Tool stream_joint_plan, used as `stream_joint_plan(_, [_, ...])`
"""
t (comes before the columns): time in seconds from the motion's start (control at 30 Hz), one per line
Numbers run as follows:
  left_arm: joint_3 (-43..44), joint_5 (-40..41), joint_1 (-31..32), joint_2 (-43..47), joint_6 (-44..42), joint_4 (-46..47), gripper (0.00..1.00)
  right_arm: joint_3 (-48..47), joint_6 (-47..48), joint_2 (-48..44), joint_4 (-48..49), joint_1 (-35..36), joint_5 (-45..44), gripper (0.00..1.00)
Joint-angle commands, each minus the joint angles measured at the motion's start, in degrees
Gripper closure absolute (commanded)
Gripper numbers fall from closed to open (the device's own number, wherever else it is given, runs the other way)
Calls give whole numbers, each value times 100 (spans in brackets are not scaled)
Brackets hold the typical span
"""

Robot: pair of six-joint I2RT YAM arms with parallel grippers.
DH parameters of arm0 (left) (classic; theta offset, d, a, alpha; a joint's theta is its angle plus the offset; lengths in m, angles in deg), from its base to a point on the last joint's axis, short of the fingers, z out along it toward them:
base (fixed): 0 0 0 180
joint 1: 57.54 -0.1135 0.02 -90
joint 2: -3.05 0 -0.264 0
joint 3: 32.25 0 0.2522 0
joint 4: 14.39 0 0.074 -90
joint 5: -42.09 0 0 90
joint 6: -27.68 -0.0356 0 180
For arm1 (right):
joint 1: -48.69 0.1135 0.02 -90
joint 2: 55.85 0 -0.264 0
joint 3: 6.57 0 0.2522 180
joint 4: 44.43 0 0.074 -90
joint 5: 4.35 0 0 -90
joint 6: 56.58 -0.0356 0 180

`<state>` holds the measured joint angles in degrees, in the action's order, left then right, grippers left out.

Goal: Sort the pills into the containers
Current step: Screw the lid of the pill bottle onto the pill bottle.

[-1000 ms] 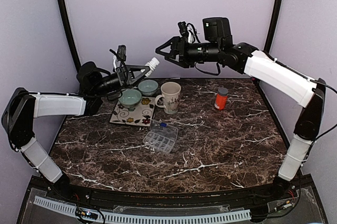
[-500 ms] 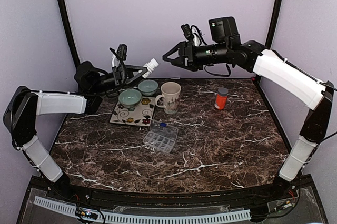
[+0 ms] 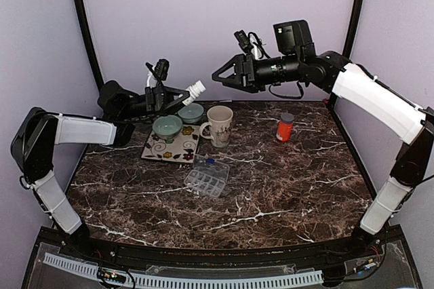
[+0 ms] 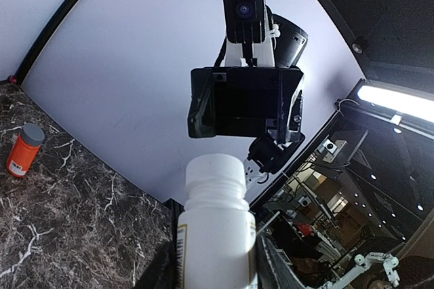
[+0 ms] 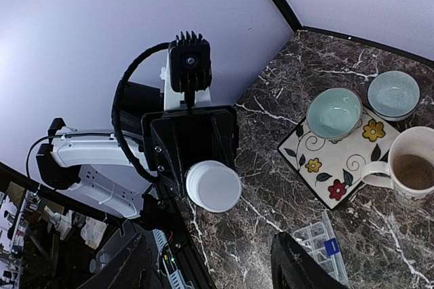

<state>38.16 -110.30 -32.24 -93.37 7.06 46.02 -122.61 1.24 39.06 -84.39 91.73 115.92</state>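
The top camera alone shows the whole layout. Both arms are raised over the far side of the marble table, the left gripper and the right gripper pointing at each other, near but apart. Below them, a clear pill organizer lies near the table's middle. A floral tile carries a pale green bowl, with a blue-grey bowl and a cream mug beside it. An orange pill bottle stands upright, well apart to the right.

Only the right wrist view looks into the mug, whose inside is brownish, and faces the cap of the white pill bottle head-on. The left wrist view shows that bottle's side and a strip of its label, too cut off to read.

The organizer's contents are too small to make out. A small blue piece sits at its far edge; what it is, I cannot tell. The right wrist view crops the organizer at the bottom edge.

The left jaws are closed on the body of the white pill bottle, which is held in the air with its cap toward the right gripper. The left fingers only just show at the frame's bottom. The right fingers are spread wide apart, holding and touching nothing.
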Motion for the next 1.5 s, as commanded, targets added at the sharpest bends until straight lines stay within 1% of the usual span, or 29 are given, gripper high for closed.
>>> stream_joint_plan(0.0, [287,-372,-40,-59,354,539,81,-95,105,45,-33,16,189,40])
stream_joint_plan(0.53, [460,-692,-34,-280,619,704,81,-489,171,422,-267,157,362,40])
stream_joint_plan(0.93, [545,-784,-41,-355,719,730,81,-719,184,620,-390,265,460,40])
stream_joint_plan(1.13, [540,-837,-34,-386,794,811,81,-826,188,720,-413,309,469,42])
stream_joint_plan(1.17, [546,-841,-39,-412,846,880,81,-837,186,731,-420,317,458,44])
stream_joint_plan(1.47, [611,-903,-40,-483,1069,1084,81,-845,187,762,-448,321,444,47])
